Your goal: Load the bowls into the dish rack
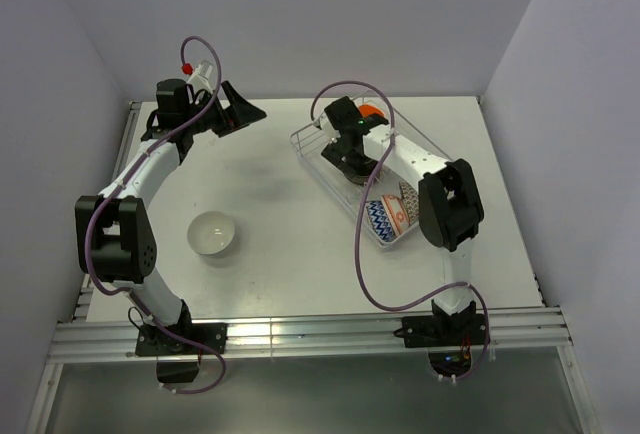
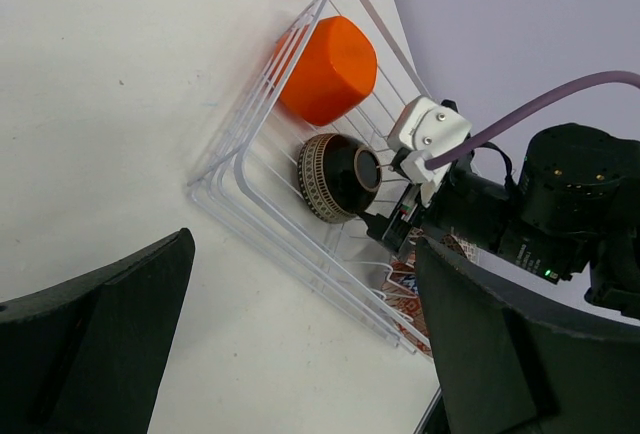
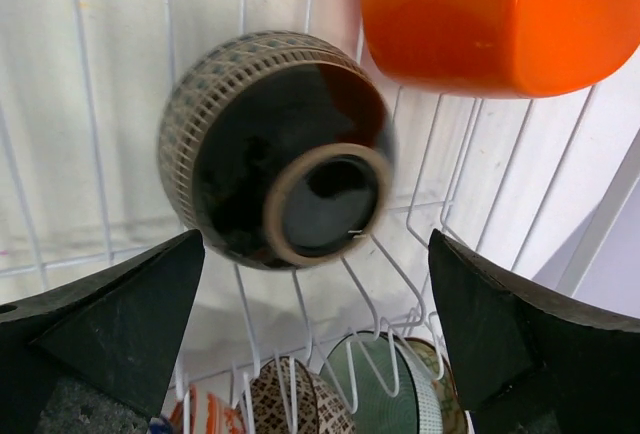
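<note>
Right wrist: dark round bowl [image 3: 275, 149], ribbed rim, in thin wire rack [image 3: 168, 4]; right tool [image 3: 316, 284], left tool [image 2: 305, 254] open.

The left arm [image 1: 150, 166] and right arm [image 1: 410, 159] have white links and bulky black joints. A purple cable [image 1: 357, 254] trails each.

White table [image 1: 275, 179] between plain pale lilac walls [image 1: 400, 14]

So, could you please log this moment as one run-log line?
right gripper open over grey-brown bowl in dish rack | left gripper open, empty | white bowl on table, not yet loaded
</note>
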### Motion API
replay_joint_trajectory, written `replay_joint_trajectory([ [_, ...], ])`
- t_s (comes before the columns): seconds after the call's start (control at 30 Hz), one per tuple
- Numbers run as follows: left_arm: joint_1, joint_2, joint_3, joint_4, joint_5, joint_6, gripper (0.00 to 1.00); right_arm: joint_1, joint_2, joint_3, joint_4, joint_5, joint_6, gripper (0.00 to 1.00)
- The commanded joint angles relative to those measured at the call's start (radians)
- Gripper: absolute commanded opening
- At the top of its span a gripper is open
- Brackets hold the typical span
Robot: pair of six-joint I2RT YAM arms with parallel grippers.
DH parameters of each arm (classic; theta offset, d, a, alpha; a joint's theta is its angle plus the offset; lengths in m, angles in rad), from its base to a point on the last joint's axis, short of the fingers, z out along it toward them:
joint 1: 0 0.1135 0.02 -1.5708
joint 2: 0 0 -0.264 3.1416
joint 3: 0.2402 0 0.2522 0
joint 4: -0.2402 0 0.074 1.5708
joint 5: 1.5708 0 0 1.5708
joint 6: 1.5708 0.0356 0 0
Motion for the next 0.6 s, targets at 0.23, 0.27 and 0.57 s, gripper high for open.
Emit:
replay_joint_trajectory([
  [0.23, 0.002, 0.017, 0.049, -0.052, 0.005, 0.047, 0.92, 0.003, 0.014, 0.132, -0.098, -0.155, 0.091, 1.0],
  [0.27, 0.001, 0.021, 0.055, -0.061, 0.002, 0.05, 0.91, 0.003, 0.002, 0.146, -0.104, -0.181, 0.12, 0.96],
  [0.57, -0.1, 0.083, 0.134, -0.135, -0.009, 0.13, 0.66, -0.042, 0.006, 0.315, -0.165, -0.553, 0.33, 0.31],
])
